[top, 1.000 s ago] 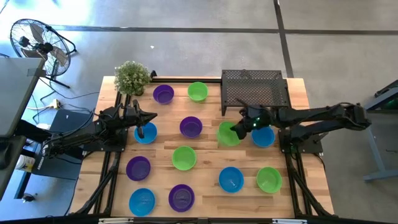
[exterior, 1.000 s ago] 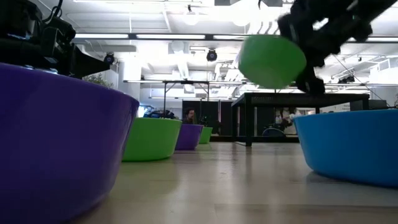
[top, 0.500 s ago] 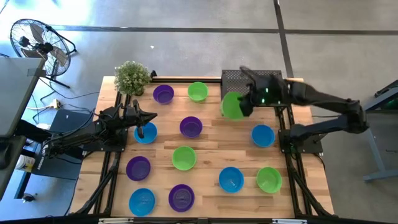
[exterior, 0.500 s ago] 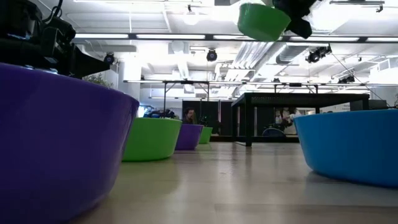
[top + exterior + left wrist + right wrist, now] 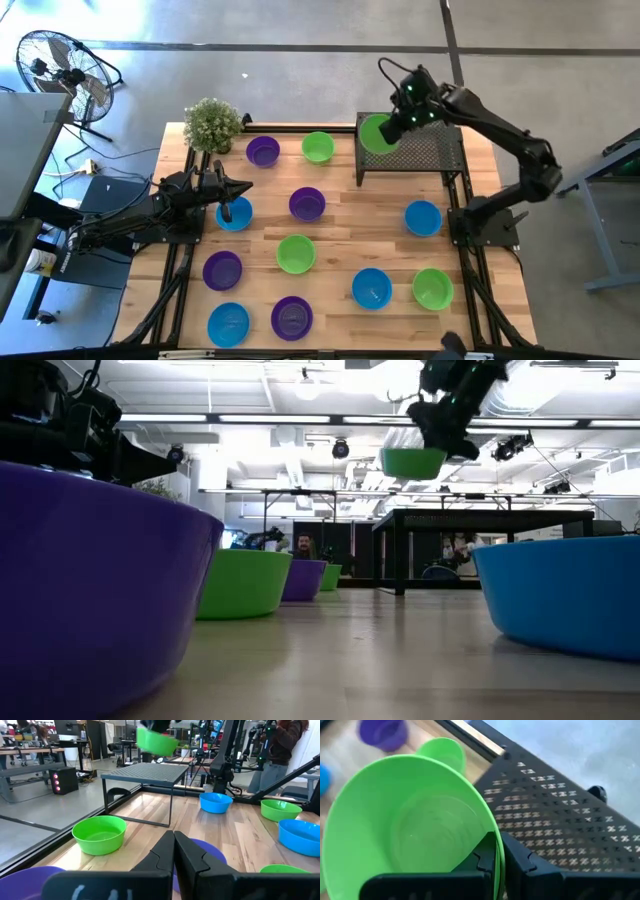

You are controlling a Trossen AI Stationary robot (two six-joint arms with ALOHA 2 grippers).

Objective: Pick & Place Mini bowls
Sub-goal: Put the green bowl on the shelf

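Several mini bowls in blue, green and purple stand upright on the wooden table (image 5: 340, 235), among them a purple one (image 5: 307, 203) and a blue one (image 5: 422, 217). My right gripper (image 5: 393, 126) is shut on a green mini bowl (image 5: 375, 133), which hangs in the air above the left part of the black mesh rack (image 5: 420, 150). The low view shows this bowl (image 5: 413, 461) high above the table, below the gripper (image 5: 445, 422). My left gripper (image 5: 246, 187) waits shut at the table's left, level, touching nothing. My right gripper pinches the green bowl's rim (image 5: 492, 827), one finger (image 5: 485, 851) inside the bowl and one (image 5: 517, 854) outside its wall. The fingers slant down from the table's right side. The bowl is lifted clear, mouth up and roughly level, above the rack.
A small leafy potted plant (image 5: 212, 124) stands at the table's far left corner. The rack stands on legs at the far right, with a green bowl (image 5: 318, 147) and a purple bowl (image 5: 263, 151) to its left. A fan (image 5: 60, 65) stands on the floor beyond.
My right gripper has risen and swung from the table's middle toward the far edge, carrying the green bowl up and over the rack's left part. The bowl, tipped on its side a second ago, now hangs about level with its mouth up.
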